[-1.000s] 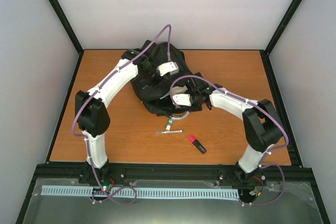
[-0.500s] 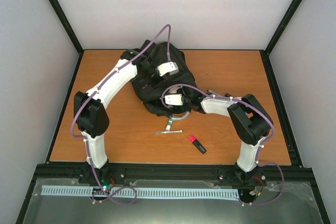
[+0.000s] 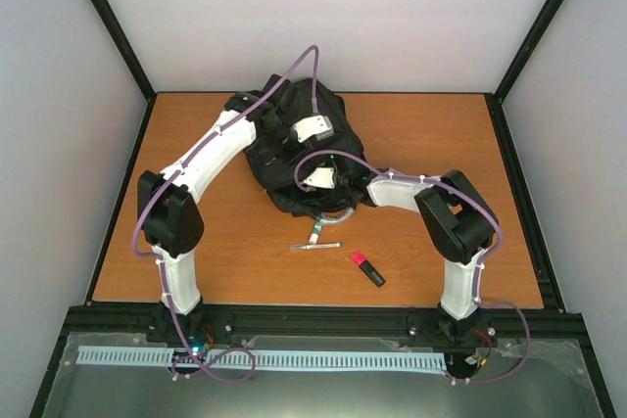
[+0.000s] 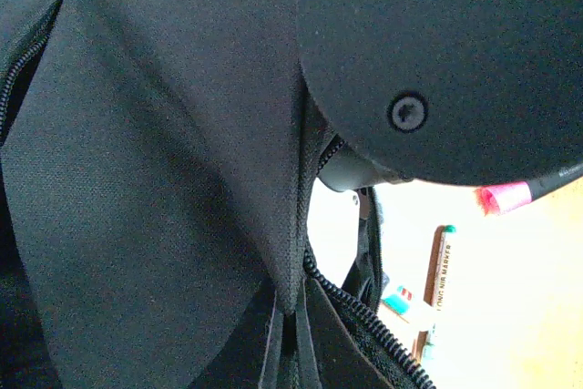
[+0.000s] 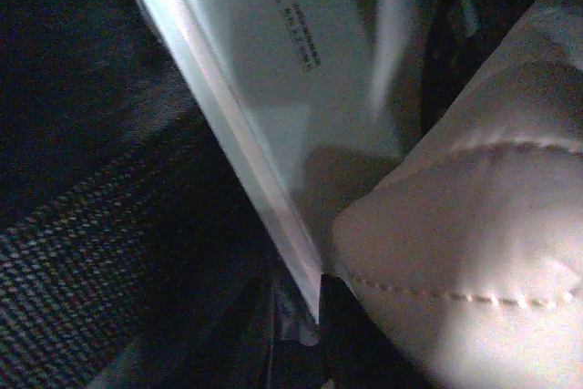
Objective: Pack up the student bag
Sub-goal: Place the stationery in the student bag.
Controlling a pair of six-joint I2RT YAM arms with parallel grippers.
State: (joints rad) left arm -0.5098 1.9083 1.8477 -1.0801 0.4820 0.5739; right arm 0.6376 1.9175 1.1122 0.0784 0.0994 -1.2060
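**Placing a white book inside the student bag**

The student bag [image 3: 294,159] lies in the middle of the table [image 3: 441,144], toward the far side, as a soft black heap with its mouth turned to my bases. My left gripper [image 3: 289,144] is closed completely on a fold of the bag's black fabric and lifts that flap. In the left wrist view this shows the zipper line and the opening under it. My right gripper [image 3: 306,183] reaches into this opening from the right. Just in front of it a white book or notebook with small print stands tilted. A pale padded surface [image 5: 474,252] touches the book on the right, and I cannot say if this is lining or another item. The lower edge of the book runs down to my right fingertips. It is dark there, but the jaws are parted a little.

I judge that the step in hand is placing the book inside the bag. On the table near the mouth a marker [image 3: 315,246] and a pink highlighter [image 3: 367,268] lie apart from each other, not yet packed. The next move asks, I think, that the right gripper leaves the book and comes out straight without dragging it, while the left lets go of the flap; then the marker is the nearest thing to take
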